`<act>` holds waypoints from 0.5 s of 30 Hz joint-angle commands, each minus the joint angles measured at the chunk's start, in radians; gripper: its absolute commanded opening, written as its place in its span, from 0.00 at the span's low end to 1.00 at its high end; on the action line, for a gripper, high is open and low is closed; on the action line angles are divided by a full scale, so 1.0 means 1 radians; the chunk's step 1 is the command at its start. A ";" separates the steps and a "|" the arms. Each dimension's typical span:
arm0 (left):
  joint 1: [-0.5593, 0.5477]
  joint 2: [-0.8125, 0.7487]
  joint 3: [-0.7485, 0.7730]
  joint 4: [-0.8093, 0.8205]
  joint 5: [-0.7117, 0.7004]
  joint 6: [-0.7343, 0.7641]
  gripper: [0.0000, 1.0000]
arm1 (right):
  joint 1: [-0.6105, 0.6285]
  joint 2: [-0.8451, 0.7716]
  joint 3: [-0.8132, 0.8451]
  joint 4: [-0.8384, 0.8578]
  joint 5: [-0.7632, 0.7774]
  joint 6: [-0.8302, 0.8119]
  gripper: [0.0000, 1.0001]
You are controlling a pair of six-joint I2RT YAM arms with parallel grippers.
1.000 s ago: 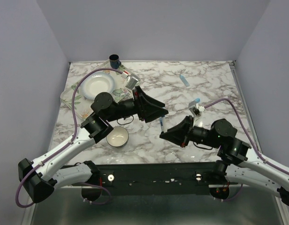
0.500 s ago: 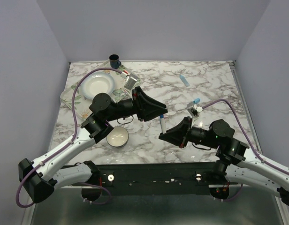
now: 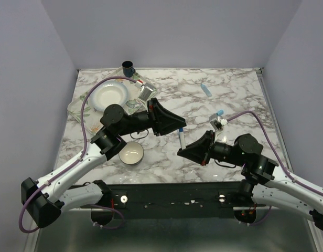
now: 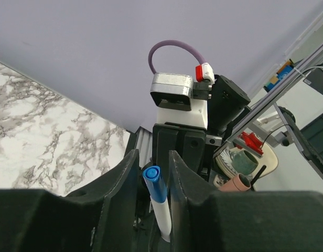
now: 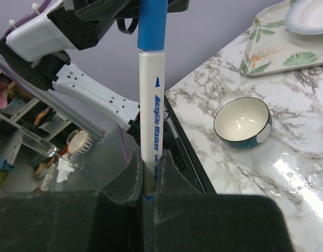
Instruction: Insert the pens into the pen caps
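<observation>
A white-barrelled pen [image 3: 181, 139] with a dark blue cap [image 3: 180, 130] on its top end spans the gap between my two grippers above the table's front middle. My left gripper [image 3: 178, 127] is closing on the dark blue cap [image 4: 153, 184], with the white barrel [image 4: 163, 219] running down behind it. My right gripper [image 3: 183, 150] is shut on the lower barrel [image 5: 152, 121], and the cap [image 5: 152, 23] sits at the top. A thick light blue pen [image 3: 206, 89] lies at the back right. A light blue cap [image 3: 219, 112] lies nearer.
A small bowl [image 3: 131, 153] stands at the front left and shows in the right wrist view [image 5: 241, 122]. A floral tray [image 3: 77, 105] holds a white plate [image 3: 109, 95] at the back left. A dark cup [image 3: 128, 67] stands beside it.
More of the white barrel shows between the grippers than a second ago. There is almost no movement in the last half second.
</observation>
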 commanded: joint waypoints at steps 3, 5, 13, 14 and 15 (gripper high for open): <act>0.007 0.008 -0.013 0.042 0.061 -0.008 0.30 | -0.003 -0.008 -0.014 0.029 -0.015 0.009 0.01; 0.007 0.011 -0.019 0.052 0.069 -0.014 0.13 | -0.004 -0.006 -0.011 0.031 -0.015 0.009 0.01; 0.007 0.023 -0.071 0.177 0.107 -0.153 0.00 | -0.003 -0.028 0.006 0.072 0.052 0.030 0.01; 0.006 0.034 -0.070 0.175 0.110 -0.170 0.00 | -0.003 -0.023 0.023 0.060 0.065 0.022 0.01; 0.007 0.040 -0.068 0.167 0.113 -0.192 0.00 | -0.004 -0.019 0.041 0.046 0.088 -0.006 0.01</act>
